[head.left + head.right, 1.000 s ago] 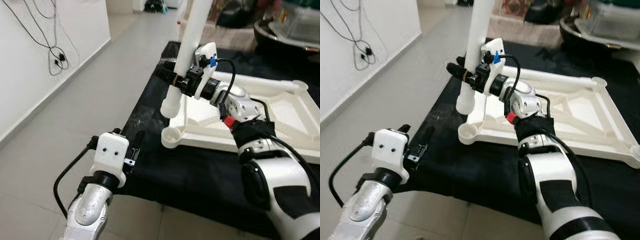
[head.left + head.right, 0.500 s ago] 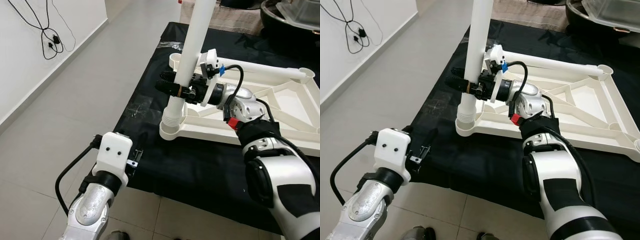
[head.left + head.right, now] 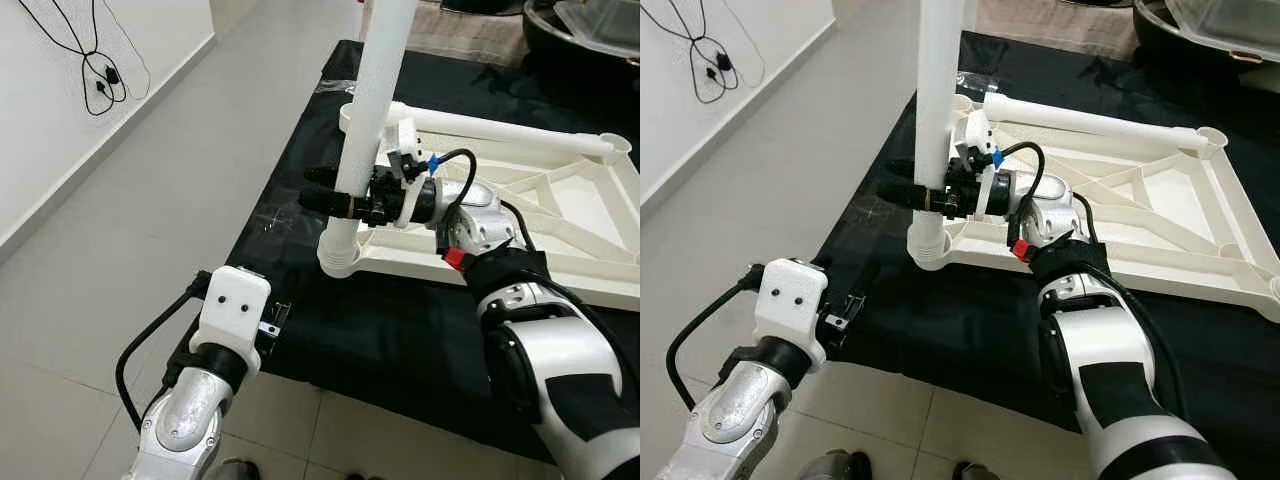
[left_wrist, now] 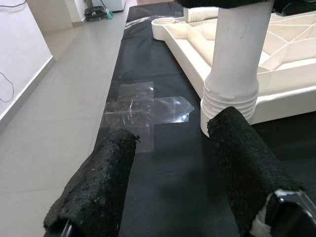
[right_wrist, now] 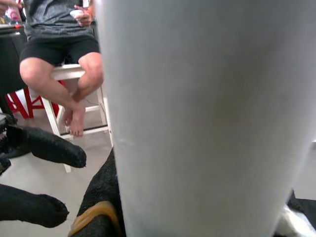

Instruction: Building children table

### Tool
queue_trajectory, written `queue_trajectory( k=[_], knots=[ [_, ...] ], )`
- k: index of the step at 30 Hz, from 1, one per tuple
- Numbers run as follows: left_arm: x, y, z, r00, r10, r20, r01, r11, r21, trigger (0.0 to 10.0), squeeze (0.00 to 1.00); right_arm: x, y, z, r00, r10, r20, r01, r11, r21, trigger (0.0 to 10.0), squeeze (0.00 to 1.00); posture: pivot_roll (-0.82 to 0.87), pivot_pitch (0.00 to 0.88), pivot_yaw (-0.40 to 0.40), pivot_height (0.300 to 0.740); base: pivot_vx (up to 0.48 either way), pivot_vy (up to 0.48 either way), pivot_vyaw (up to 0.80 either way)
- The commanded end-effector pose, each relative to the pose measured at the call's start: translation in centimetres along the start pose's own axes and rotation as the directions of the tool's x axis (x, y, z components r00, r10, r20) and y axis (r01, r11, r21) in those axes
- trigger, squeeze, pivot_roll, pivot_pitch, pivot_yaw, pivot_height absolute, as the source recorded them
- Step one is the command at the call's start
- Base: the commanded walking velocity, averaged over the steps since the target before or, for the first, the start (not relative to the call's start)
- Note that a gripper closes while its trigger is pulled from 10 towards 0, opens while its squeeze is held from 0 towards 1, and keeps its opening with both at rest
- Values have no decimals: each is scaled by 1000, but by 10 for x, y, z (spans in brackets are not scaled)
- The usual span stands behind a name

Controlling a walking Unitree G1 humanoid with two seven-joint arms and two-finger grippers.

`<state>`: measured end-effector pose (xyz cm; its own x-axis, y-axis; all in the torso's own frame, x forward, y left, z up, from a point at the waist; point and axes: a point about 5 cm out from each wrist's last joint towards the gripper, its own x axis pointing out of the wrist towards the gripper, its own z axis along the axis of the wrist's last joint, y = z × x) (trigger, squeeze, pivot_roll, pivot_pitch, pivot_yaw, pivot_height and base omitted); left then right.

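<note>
Lower left of the head view, the left gripper [image 4: 170,180] hangs with fingers spread, empty, over the black mat [image 3: 300,190]. At centre the right gripper [image 3: 345,200] pinches the white table leg [image 3: 365,110], upright in the corner socket [image 3: 340,262] of the upturned table frame [image 3: 560,215]. The leg looks stiff, light, smooth, likely slippery; a low grip suits. Its top is cut off.

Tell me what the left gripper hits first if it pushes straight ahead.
Probably the ribbed base of the white table leg, ahead of the left gripper and slightly off-centre; otherwise the black mat. Depth is unclear.
</note>
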<state>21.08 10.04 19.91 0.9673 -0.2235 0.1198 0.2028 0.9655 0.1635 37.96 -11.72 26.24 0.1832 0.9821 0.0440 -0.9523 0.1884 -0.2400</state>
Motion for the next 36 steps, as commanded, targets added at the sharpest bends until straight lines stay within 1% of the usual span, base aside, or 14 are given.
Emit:
queue_trajectory(
  k=[1, 6, 10, 12, 16, 17, 20, 23, 24, 29, 31, 32, 33, 36],
  knots=[
    [-3, 0, 2, 1000, 5, 0, -5, 1000, -3, 10000, 0, 1, -1, -1, 1000, -3, -26, 2, 1000, -9, 10000, 0, 158, 206, -62, 740, 0, 0, 0],
    [-3, 0, 1, 1000, 10, 0, -10, 1000, -2, 10000, 0, 1, -6, 8, 999, -34, -22, 33, 999, -42, 10000, 0, 154, 194, -66, 740, 0, 0, 0],
    [-2, -1, 1, 1000, 9, 1, -9, 1000, -1, 10000, 0, 1, -9, 10, 998, -65, -20, 64, 997, -41, 10000, 0, 151, 188, -67, 740, 0, 0, 0],
    [-1, -1, 1, 1000, 10, 4, -10, 1000, -1, 10000, 0, 2, -9, 9, 996, -80, -28, 78, 996, -44, 10000, 0, 153, 182, -69, 740, 0, 0, 0],
    [-1, -1, 1, 1000, 13, 5, -13, 1000, 1, 10000, 0, 2, -8, 5, 997, -75, -34, 73, 997, -38, 10000, 0, 155, 182, -70, 740, 0, 0, 0],
    [-2, -1, 1, 1000, 14, 5, -14, 1000, 3, 10000, 0, 2, -6, 0, 996, -74, -50, 72, 997, -36, 10000, 0, 157, 175, -71, 740, 0, 0, 0],
    [-2, -1, 0, 1000, 13, 4, -13, 1000, 6, 10000, 0, 0, -2, -8, 996, -29, -79, 28, 1000, -14, 10000, 0, 158, 172, -69, 740, 0, 0, 0],
    [-2, -1, 0, 1000, 13, 4, -13, 1000, 6, 10000, 0, -2, -1, -10, 996, -16, -89, 16, 1000, -2, 10000, 0, 158, 169, -70, 740, 0, 0, 0],
    [-2, -1, 0, 1000, 13, 4, -13, 1000, 6, 10000, 0, -7, 0, -13, 994, -1, -106, 2, 1000, 15, 10000, 0, 154, 166, -70, 740, 0, 0, 0],
    [-2, -2, 0, 1000, 12, 6, -13, 1000, 7, 10000, 0, -11, 1, -16, 993, 16, -120, -12, 1000, 28, 10000, 0, 152, 165, -68, 740, 0, 0, 0],
    [-2, -2, 1, 1000, 11, 8, -11, 1000, 8, 10000, 0, -11, 1, -16, 993, 15, -121, -12, 999, 31, 10000, 0, 152, 165, -68, 740, 0, 0, 0],
    [-2, -3, 1, 1000, 10, 8, -10, 1000, 7, 10000, 0, -11, 1, -17, 992, 4, -123, 0, 1000, 26, 10000, 0, 153, 163, -69, 740, 0, 0, 0],
    [-2, -3, 1, 1000, 10, 9, -10, 1000, 3, 10000, 0, -8, -1, -17, 991, -39, -126, 41, 999, 16, 10000, 0, 154, 164, -70, 740, 0, 0, 0],
    [-2, -3, 1, 1000, 10, 8, -10, 1000, 1, 10000, 0, -7, -3, -15, 991, -54, -122, 55, 998, 8, 10000, 0, 154, 169, -71, 740, 0, 0, 0]
  ],
)
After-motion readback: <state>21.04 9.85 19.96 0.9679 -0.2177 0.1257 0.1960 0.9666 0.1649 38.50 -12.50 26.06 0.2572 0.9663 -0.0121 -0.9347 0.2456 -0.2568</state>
